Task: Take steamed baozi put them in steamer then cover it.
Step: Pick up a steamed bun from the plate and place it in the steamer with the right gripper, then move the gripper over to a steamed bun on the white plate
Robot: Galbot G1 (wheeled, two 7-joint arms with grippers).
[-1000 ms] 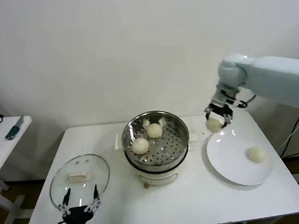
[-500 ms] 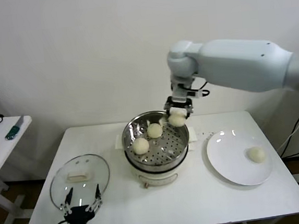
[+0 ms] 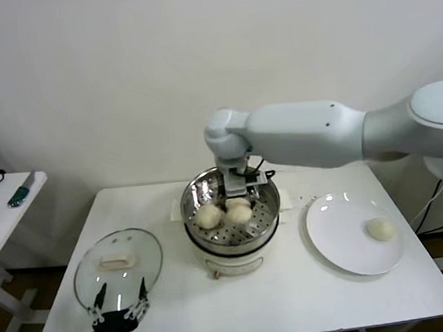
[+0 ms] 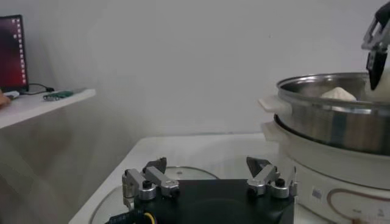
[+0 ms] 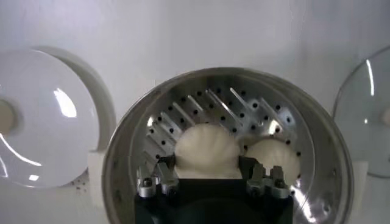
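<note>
At the counter's [image 3: 295, 299] near left corner, the left claw [image 3: 119, 308] hangs with its fingers spread wide and nothing between them, just off the near rim of the glass cover [image 3: 118, 262]. The cover lies flat on the counter near the left edge, its white handle facing up.

At the middle of the counter stands the steamer [image 3: 235, 246], a shiny steel pot on a white base, its top open. The right arm reaches across from the right and drops the right claw [image 3: 238, 201] straight into the pot. In the right wrist view the claw's fingers [image 5: 159, 173] sit on either side of a bun [image 5: 206, 148] that rests on the perforated floor; they still grip it. A second bun [image 3: 208, 215] lies close to it on the side toward the cover. The arm's elbow hides the far part of the basket.

Near the counter's right edge, a white plate [image 3: 340, 237] carries one more bun [image 3: 380, 229], well apart from the steamer.

Beyond the left edge, a small side table [image 3: 7, 202] holds a green-handled tool [image 3: 19, 194].
</note>
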